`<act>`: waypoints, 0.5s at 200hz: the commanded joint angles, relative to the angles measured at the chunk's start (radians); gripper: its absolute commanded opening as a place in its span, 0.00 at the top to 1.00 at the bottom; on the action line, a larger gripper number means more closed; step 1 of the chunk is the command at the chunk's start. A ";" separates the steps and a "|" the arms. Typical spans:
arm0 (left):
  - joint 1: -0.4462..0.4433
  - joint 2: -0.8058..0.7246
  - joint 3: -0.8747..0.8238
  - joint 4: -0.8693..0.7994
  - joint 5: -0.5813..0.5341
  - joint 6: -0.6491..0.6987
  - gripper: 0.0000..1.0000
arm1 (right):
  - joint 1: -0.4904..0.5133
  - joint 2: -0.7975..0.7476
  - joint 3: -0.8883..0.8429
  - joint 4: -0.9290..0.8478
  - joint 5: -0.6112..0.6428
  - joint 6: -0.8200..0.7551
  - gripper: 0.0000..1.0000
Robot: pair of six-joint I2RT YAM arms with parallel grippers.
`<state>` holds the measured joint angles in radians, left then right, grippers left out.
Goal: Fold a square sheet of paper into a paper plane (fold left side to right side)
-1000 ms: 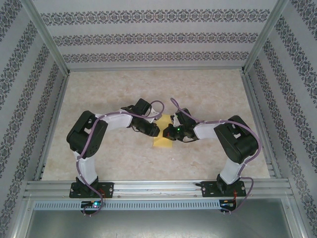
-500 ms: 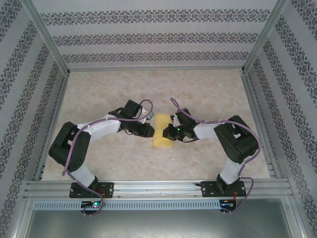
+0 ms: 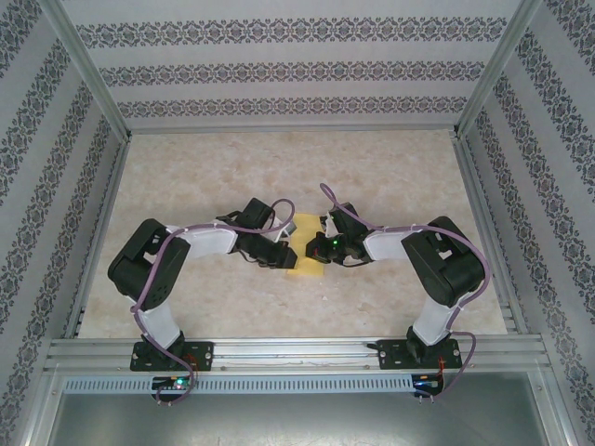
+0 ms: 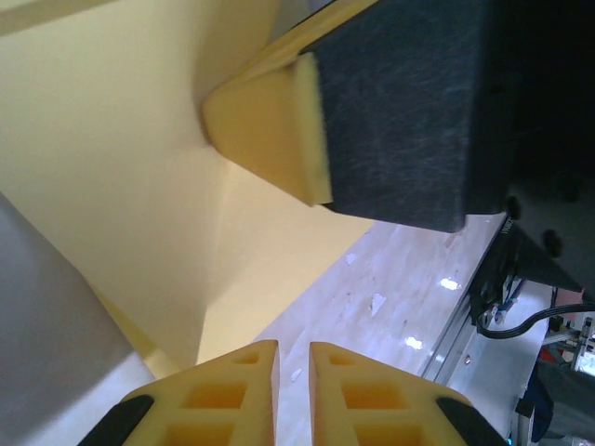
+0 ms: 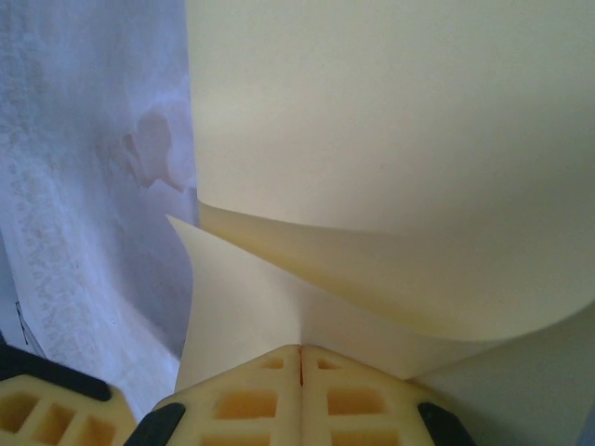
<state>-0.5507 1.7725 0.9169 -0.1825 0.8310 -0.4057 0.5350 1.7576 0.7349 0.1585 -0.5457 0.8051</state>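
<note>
The square sheet of paper (image 3: 305, 266) lay on the marbled table (image 3: 372, 177) near its middle, directly between the two arms, which reached in toward each other from either side. From above, its pale-yellow surface was partly hidden under both wrists.

The right end effector (image 5: 299, 351) had its jaws pressed together with only a hairline seam between them, pinching the paper. In the right wrist view one layer ran flat into the fingertips while another layer curled up and over it in a broad arc. A free corner of the lower layer stuck out to the left over the table.

The left end effector (image 4: 293, 348) stood at the paper's left side, low to the table. Its jaws were narrow, almost together, with a thin slit between them through which bare table showed — no paper sat in that slit. The sheet rose just beside its left finger, a soft fold line running down toward it.

In the left wrist view a finger (image 4: 270, 139) of the right arm — yellow tip, dark pad — bore against the paper, and shallow creases spread from that contact.
</note>
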 commanded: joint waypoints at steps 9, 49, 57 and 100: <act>-0.009 0.021 0.034 0.013 -0.014 0.008 0.84 | 0.016 0.029 -0.022 -0.060 0.039 -0.022 1.00; -0.009 0.043 0.036 -0.006 -0.044 0.021 0.85 | 0.016 0.031 -0.022 -0.066 0.039 -0.027 1.00; -0.009 0.045 0.035 -0.010 -0.050 0.024 0.85 | 0.016 0.032 -0.022 -0.066 0.039 -0.026 1.00; -0.010 0.057 0.032 -0.023 -0.068 0.036 0.85 | 0.016 0.036 -0.019 -0.066 0.036 -0.028 1.00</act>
<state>-0.5507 1.8137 0.9298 -0.1856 0.7807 -0.3977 0.5350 1.7580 0.7349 0.1581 -0.5461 0.8032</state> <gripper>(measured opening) 0.151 0.043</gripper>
